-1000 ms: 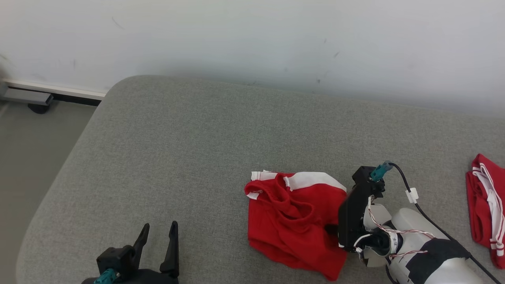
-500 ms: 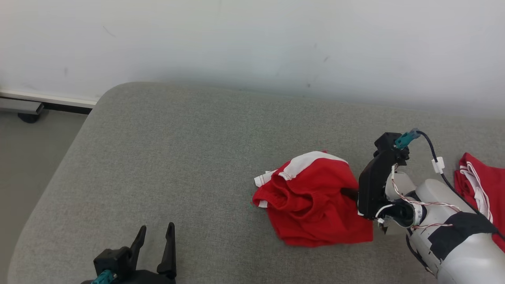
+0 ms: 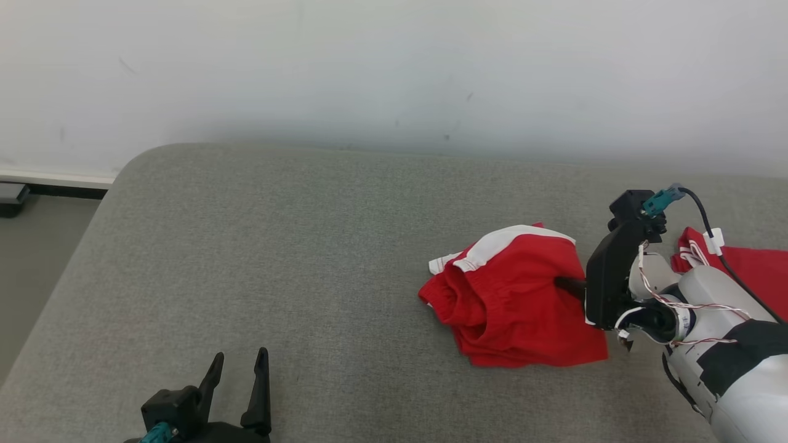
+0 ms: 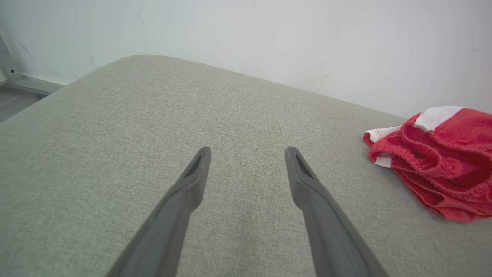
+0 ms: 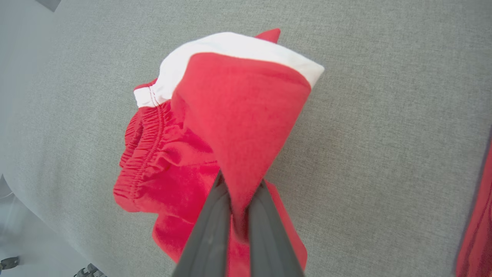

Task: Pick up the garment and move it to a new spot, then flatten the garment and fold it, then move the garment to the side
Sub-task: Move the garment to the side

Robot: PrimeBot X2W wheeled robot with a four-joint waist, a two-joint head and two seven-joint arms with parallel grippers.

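The left hand [image 3: 241,354] is hovering low over the grey cushion [image 3: 277,246], its two fingers spreading wide and holding nothing, with bare fabric lying straight ahead of them. Ahead of that hand and well off to its right, the red garment [image 3: 511,295] is sitting bunched, a pair of shorts by the look of its gathered elastic waistband and white trim. The waistband is facing the left hand's side. The right hand [image 5: 241,192] is pinching a fold of the red cloth between its fingers, which are closing down narrow on it. The cloth is rising in a tent towards the fingertips, while the rest is slumping onto the cushion beyond and below them. The garment is behaving as light, limp cloth: it is draping and creasing rather than holding any shape, and a single pinch is probably lifting only part of it while the remainder trails. For flattening, taking hold at the elastic waistband or at a hem corner is likely to be giving better control than a mid-panel pinch, which is letting layers bunch together. Thin fabric may also be slipping from a small bite. Just beyond the right hand's wrist on its outer side, a second red garment [image 3: 751,271] is lying apart from the first.
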